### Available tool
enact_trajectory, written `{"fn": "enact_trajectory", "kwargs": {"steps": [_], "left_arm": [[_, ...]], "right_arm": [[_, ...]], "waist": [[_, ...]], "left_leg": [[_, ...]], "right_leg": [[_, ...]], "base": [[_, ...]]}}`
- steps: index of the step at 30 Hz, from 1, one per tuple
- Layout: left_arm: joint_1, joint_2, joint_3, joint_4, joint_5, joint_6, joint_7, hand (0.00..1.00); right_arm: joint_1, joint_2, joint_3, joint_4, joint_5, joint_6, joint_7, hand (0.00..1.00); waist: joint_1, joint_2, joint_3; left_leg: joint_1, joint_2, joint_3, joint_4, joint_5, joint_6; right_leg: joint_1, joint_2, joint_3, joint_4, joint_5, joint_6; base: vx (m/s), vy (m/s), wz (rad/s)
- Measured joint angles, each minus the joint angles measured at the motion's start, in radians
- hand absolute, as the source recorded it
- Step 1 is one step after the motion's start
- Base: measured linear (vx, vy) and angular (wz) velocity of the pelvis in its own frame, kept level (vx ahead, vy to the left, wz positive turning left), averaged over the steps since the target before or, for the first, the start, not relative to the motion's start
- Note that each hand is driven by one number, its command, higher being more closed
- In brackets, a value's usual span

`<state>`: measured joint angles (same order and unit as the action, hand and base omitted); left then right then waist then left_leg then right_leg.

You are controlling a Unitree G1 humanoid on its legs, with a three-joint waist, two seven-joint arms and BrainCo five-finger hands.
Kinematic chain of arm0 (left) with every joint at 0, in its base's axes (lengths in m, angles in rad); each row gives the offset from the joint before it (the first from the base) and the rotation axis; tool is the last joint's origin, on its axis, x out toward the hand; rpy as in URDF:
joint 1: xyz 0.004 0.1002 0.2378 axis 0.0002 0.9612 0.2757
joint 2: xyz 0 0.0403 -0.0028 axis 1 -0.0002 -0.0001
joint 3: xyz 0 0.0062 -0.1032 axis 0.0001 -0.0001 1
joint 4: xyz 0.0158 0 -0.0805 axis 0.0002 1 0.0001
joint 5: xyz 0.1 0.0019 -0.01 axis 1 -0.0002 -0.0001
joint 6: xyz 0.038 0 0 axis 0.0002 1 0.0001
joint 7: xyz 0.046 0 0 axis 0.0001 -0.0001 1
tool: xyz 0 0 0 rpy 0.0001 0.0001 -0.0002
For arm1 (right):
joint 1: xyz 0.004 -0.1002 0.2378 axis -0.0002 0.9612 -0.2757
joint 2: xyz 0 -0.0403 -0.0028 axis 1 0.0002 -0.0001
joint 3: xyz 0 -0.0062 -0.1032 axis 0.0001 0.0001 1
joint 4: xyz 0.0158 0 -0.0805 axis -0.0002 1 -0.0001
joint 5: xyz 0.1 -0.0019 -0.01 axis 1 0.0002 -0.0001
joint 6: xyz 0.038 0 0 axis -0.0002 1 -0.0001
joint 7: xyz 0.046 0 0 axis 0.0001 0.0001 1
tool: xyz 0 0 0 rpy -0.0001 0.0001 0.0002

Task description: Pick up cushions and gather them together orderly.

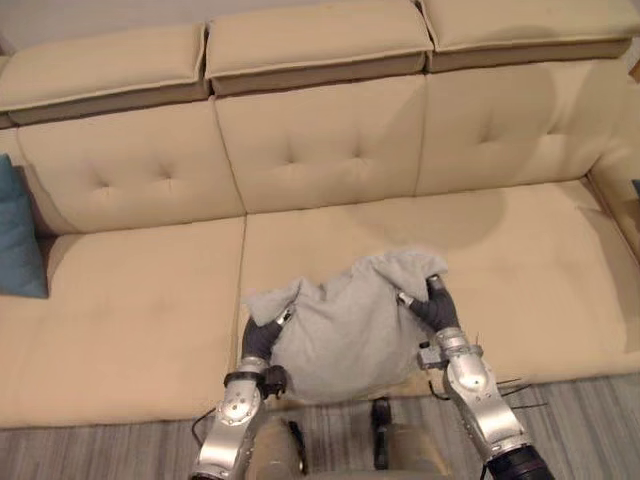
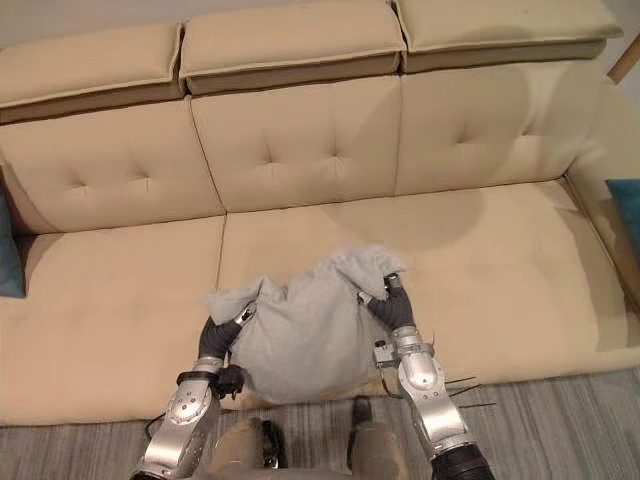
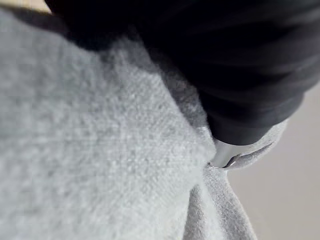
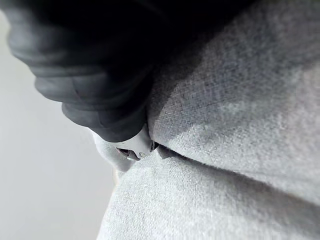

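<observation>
Clamped on the grey cushion (image 1: 345, 335) at both side corners, left hand (image 1: 262, 338) and right hand (image 1: 435, 305), above the sofa (image 1: 130, 290) front edge. Blue cushion (image 1: 18, 235) far off at left end.

A big cream sofa (image 1: 150, 300) stands on a grey stripy floor (image 1: 585, 410). Its back has three soft parts with little dents in them. A blue cushion (image 1: 18, 235) stands on the seat at the left end and leans on the back. A grey cushion (image 1: 345, 330) is at the front edge of the seat, near the middle. It is hard to tell if it rests there.
</observation>
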<state>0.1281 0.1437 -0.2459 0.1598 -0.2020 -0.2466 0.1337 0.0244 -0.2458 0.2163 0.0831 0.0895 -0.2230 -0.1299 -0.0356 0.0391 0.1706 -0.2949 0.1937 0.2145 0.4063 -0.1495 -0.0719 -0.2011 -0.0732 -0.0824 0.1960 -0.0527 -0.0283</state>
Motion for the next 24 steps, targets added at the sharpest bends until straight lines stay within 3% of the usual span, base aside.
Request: {"fn": "enact_trajectory", "kwargs": {"steps": [1, 4, 7, 13, 16, 17, 23, 24], "left_arm": [[-0.001, -0.004, -0.003, -0.005, 0.000, -0.001, 0.000, 1.00], [-0.024, 0.041, -0.018, -0.006, 0.003, 0.000, 0.001, 1.00], [-0.027, 0.046, -0.018, -0.040, 0.019, 0.000, 0.016, 1.00], [-0.202, 0.055, 0.020, -0.043, 0.041, 0.000, 0.100, 1.00], [-0.411, 0.064, 0.056, -0.012, 0.048, -0.001, 0.164, 1.00], [-0.552, 0.083, 0.067, 0.055, 0.058, -0.002, 0.218, 1.00], [-0.921, 0.140, 0.143, 0.226, 0.061, -0.003, 0.339, 1.00], [-1.014, 0.155, 0.156, 0.269, 0.069, -0.003, 0.358, 1.00]], "right_arm": [[0.002, 0.003, -0.004, 0.002, -0.001, 0.001, -0.001, 1.00], [0.009, 0.037, -0.016, 0.003, -0.005, 0.002, -0.001, 1.00], [-0.011, 0.055, -0.018, 0.003, -0.013, 0.003, -0.006, 1.00], [-0.204, 0.087, -0.025, 0.012, -0.012, 0.009, -0.095, 1.00], [-0.426, 0.101, -0.063, 0.063, -0.012, 0.004, -0.154, 1.00], [-0.560, 0.101, -0.085, 0.124, -0.013, 0.003, -0.193, 1.00], [-0.912, 0.112, -0.150, 0.290, -0.021, 0.002, -0.280, 1.00], [-1.000, 0.111, -0.176, 0.338, -0.021, 0.002, -0.292, 1.00]], "waist": [[-0.001, 0.020, -0.009], [-0.001, 0.004, -0.011], [0.008, 0.004, -0.011], [0.012, 0.004, -0.010], [0.016, 0.003, 0.031], [0.020, 0.005, 0.047], [0.028, 0.005, 0.139], [0.033, 0.005, 0.176]], "left_leg": [[0.021, 0.006, 0.005, -0.107, 0.101, -0.017], [0.060, -0.035, 0.016, -0.191, 0.099, -0.011], [0.082, -0.067, 0.042, -0.229, 0.106, -0.001], [0.042, -0.074, 0.050, -0.260, 0.134, 0.015], [-0.014, -0.073, 0.046, -0.268, 0.174, 0.019], [-0.059, -0.072, 0.035, -0.269, 0.197, 0.023], [-0.129, -0.071, 0.017, -0.346, 0.282, 0.022], [-0.135, -0.072, 0.012, -0.378, 0.311, 0.022]], "right_leg": [[0.012, 0.022, 0.007, -0.021, 0.001, 0.024], [0.024, -0.004, 0.034, -0.066, 0.025, 0.063], [0.037, -0.030, 0.063, -0.109, 0.044, 0.084], [-0.015, -0.030, 0.082, -0.133, 0.083, 0.075], [-0.072, -0.025, 0.081, -0.134, 0.117, 0.070], [-0.112, -0.018, 0.075, -0.133, 0.133, 0.072], [-0.207, -0.005, 0.056, -0.130, 0.175, 0.069], [-0.226, -0.001, 0.054, -0.129, 0.185, 0.066]], "base": [[0.13, 0.188, -0.15], [0.08, 0.183, 0.00], [0.01, 0.127, -0.13], [-0.07, 0.037, -0.09], [-0.16, 0.005, 0.04], [-0.21, -0.029, 0.10], [-0.17, -0.045, 0.11], [-0.15, -0.045, 0.05]]}}
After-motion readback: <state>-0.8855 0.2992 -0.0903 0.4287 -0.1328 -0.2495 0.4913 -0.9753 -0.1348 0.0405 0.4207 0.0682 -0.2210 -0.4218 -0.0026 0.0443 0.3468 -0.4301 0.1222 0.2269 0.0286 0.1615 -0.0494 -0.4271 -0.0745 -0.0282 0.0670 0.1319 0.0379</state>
